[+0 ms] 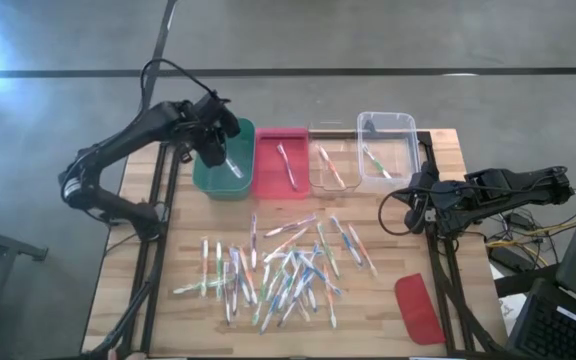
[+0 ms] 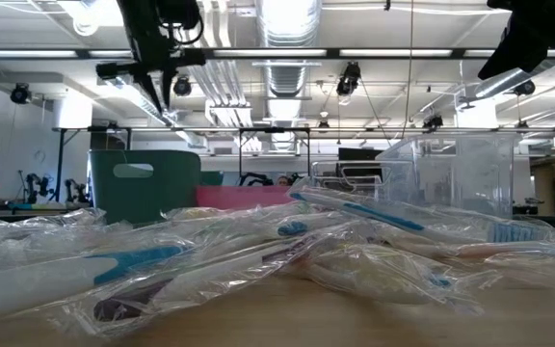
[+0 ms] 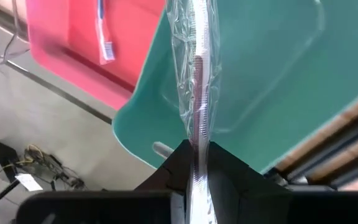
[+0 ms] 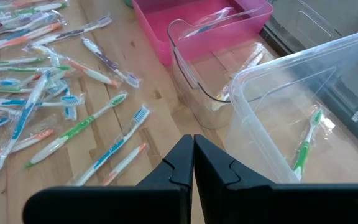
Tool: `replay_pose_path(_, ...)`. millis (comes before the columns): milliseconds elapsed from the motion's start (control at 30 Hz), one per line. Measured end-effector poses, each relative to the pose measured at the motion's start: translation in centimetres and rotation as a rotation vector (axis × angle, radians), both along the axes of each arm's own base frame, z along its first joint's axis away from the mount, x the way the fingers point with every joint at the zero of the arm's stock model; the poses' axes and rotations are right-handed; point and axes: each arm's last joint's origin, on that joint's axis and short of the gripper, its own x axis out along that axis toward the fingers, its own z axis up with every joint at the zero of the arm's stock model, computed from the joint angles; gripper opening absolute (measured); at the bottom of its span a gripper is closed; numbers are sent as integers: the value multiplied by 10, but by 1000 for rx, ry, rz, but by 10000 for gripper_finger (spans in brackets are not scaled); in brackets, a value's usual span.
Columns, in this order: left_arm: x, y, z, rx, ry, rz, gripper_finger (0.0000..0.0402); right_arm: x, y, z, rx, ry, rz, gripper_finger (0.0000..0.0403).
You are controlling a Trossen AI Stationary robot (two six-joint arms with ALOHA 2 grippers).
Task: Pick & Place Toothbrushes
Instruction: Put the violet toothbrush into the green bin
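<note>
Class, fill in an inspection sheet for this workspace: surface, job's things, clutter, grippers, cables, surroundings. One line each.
Surface: wooden table, dark frame rails.
Job's things: wrapped toothbrushes heaped mid-table; four bins at the far edge: green bin, pink bin, two clear bins, each of the last three holding a brush.
Clutter: red lid near the right front corner.
Grippers: left gripper shut on a wrapped brush over the green bin; right gripper shut, empty, beside the clear bins.
Cables: bundle on the floor right of the table.
Surroundings: concrete floor, lab ceiling lights; a person partly visible behind the bins.
</note>
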Motion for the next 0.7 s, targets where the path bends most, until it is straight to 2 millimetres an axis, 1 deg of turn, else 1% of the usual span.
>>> replay_pose_path(233,8,25,-22,-81,61,43,39,0,0,0,0,0,0,8)
replay_pose_path(700,30,46,-60,-128,206,63,39,0,0,0,0,0,0,8)
